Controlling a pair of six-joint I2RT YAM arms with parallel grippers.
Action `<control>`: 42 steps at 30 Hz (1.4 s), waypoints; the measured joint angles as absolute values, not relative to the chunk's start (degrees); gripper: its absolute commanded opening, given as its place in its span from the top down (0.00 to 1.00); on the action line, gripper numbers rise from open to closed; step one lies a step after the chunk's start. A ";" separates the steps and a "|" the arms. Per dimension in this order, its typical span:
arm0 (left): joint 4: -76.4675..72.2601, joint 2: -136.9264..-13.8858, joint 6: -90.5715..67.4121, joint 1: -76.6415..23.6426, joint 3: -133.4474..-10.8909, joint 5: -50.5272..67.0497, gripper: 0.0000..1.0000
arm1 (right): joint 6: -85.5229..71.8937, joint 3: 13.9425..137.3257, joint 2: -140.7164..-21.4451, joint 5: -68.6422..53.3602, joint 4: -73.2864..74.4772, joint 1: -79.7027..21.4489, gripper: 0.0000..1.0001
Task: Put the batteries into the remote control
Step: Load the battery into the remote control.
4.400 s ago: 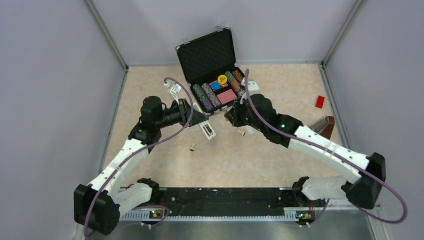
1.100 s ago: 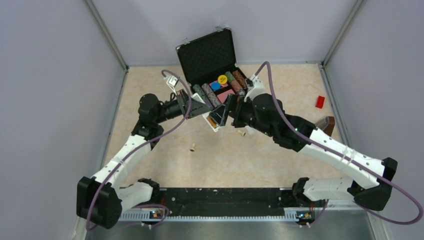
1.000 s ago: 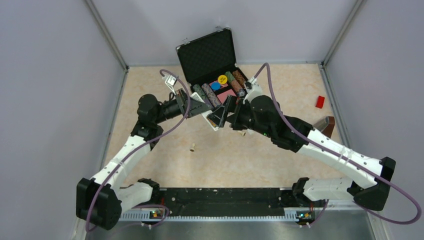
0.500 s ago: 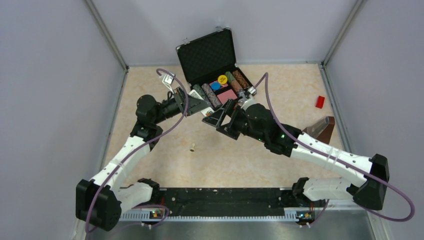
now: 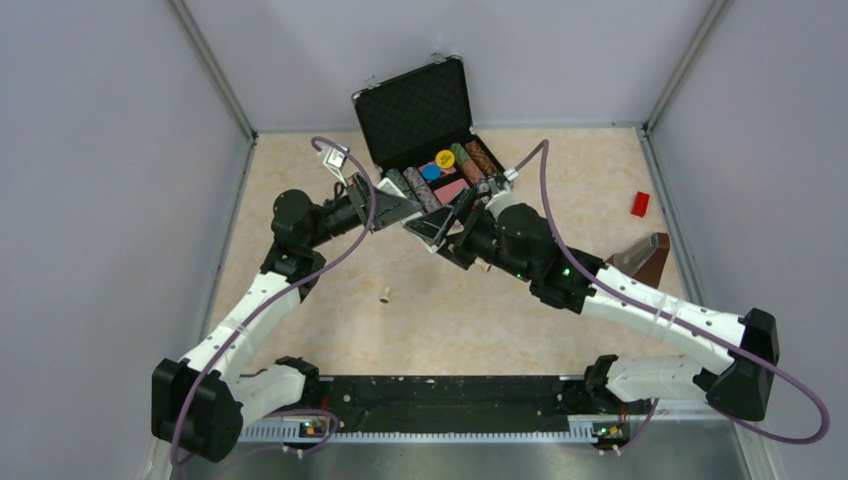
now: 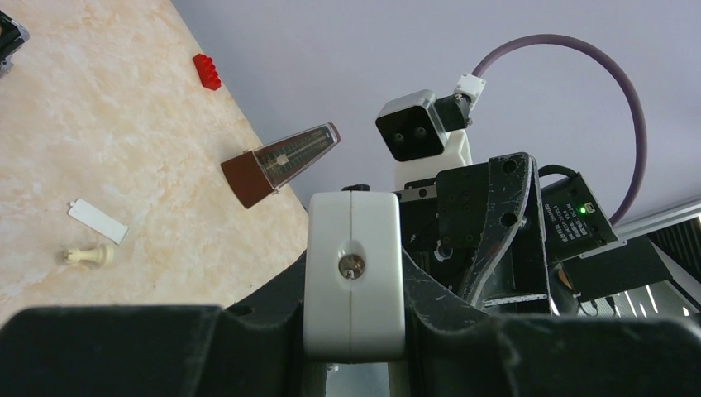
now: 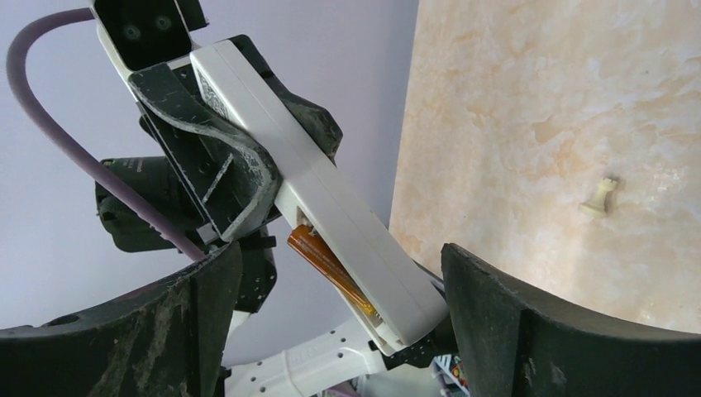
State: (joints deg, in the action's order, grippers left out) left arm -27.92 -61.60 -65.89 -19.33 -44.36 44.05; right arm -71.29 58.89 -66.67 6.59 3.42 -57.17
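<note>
My left gripper (image 5: 395, 208) (image 6: 354, 331) is shut on the remote control (image 6: 354, 273), a slim white bar held off the table and pointing toward the right arm. In the right wrist view the remote control (image 7: 331, 194) slants down between the fingers of my right gripper (image 7: 343, 322) (image 5: 445, 225). That gripper is open, with a gap on each side of the bar's free end. A copper-orange battery (image 7: 331, 265) lies along the slot on the remote's underside. The bar hides the rest of the slot.
An open black chip case (image 5: 425, 130) stands just behind both grippers. A brown metronome (image 5: 640, 258) and a red brick (image 5: 640, 203) lie at the right. Cream pawns (image 5: 384, 297) (image 5: 483, 266) and a small white strip (image 6: 97, 222) lie on the table.
My right gripper swung left and came round the remote's free end, its jaws opening wide. The left gripper kept its grip and shifted the remote up and slightly back.
</note>
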 measured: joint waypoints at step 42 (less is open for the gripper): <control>-29.61 -61.39 -77.54 -18.57 -44.36 40.88 1.00 | -75.02 50.94 -61.43 5.43 -5.39 -55.31 0.44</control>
State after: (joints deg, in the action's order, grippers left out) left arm -29.61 -61.39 -77.54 -18.57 -44.36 40.88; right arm -75.02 50.94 -61.43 5.43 -5.39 -55.31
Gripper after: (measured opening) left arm 0.299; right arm 0.471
